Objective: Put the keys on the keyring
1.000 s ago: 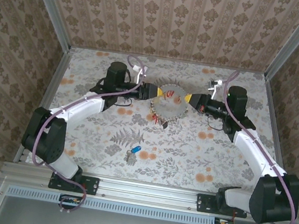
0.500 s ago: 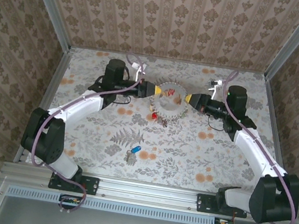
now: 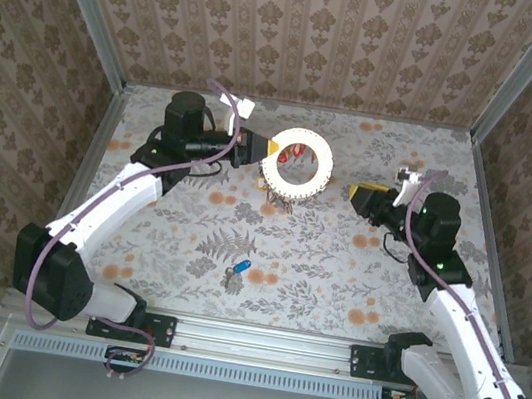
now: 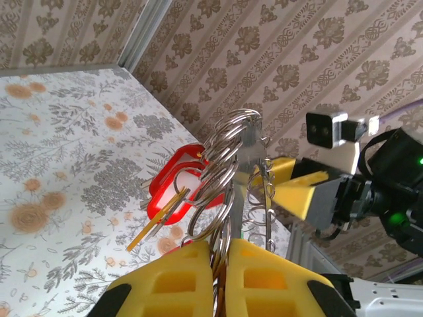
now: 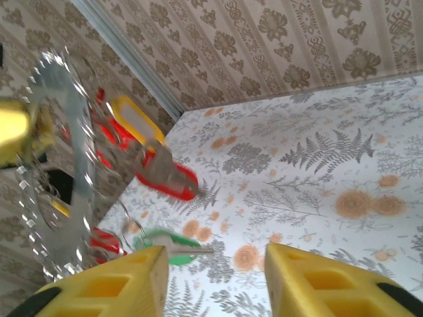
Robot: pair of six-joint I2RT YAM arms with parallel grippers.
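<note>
The floral-patterned table [image 3: 355, 274] sits inside patterned walls [image 3: 302, 33]. The left arm [image 3: 114, 201] reaches from its base at the near edge up to the far left part of the table. The right arm [image 3: 460, 316] bends in over the right side.

The keyring [image 3: 297, 161] is over the far middle of the table, held at its left edge by the left pincer [image 3: 266, 146]. From above it looks like a pale band around an open centre. In the left wrist view it stands upright and is fringed with many small wire loops. The yellow fingers [image 4: 178, 281] are pressed together on its lower edge, with only the metal between them.

The right pincer [image 3: 360, 193] hangs to the right of the keyring, well apart from it and pointing toward it. In the right wrist view its two yellow fingers [image 5: 317, 284] stand apart with nothing between them. The keyring is blurred at the left of that view.

The loose keys [image 3: 235, 272] lie on the table near the front middle, well apart from the keyring and both pincers. A blue-headed key [image 3: 243, 266] is among them, touching a small silver clump.

Tags dangle from the keyring: a red tag [image 4: 175, 188], a yellow tag [image 5: 135, 119] and a green tag [image 5: 165, 241]. Whether the lowest ones touch the table cannot be told.
</note>
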